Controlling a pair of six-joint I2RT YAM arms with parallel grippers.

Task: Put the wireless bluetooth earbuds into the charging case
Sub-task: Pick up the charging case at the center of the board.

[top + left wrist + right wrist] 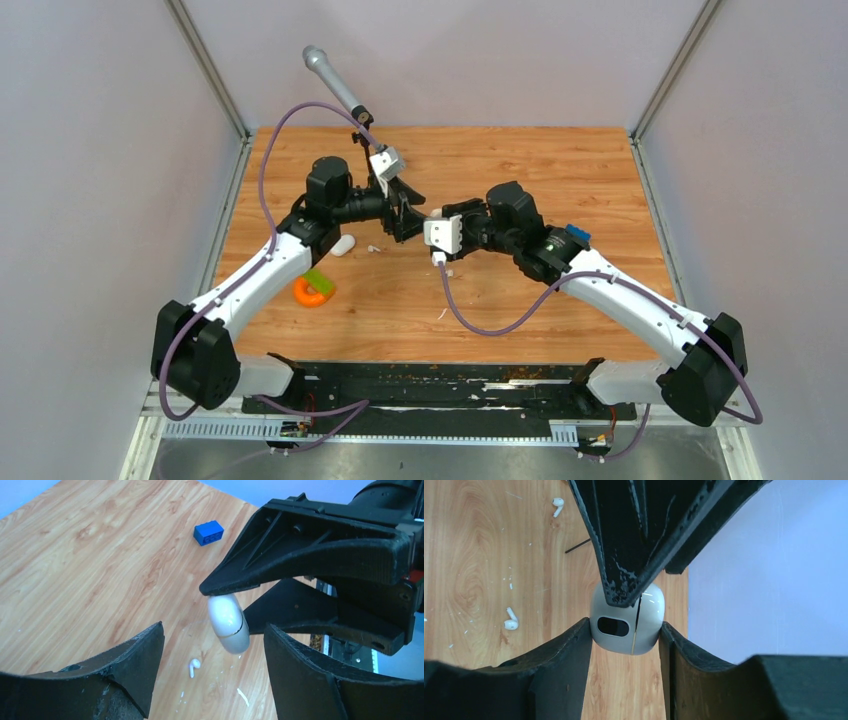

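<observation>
- The left arm (265, 270) reaches from its base at the near left edge up and inward to the middle of the table (560, 170), with its wrist turned toward the other arm.
- The right arm (620, 290) mirrors it from the near right, and the two wrists meet nose to nose above the table's centre.
- The right gripper (624, 626) is closed down to the width of the charging case (649, 625). One finger presses on each side and holds it in the air, clear of the wood.
- The left gripper (214, 630) is spread wide and grips nothing. The case hangs in the gap ahead of its fingers. From the right wrist, one left fingertip overlaps the top of the case, and I cannot tell whether it touches.
- One charging case: its lid is shut and only a thin seam shows.
- Two earbuds, both loose on the table below the grippers and apart from each other: one earbud (510, 624) and a second earbud (557, 505).
- One blue block (209, 532) lies well beyond the case.
- One orange ring (313, 290) sits beside the left forearm.
- One white sliver (243, 696) lies near an earbud.
</observation>
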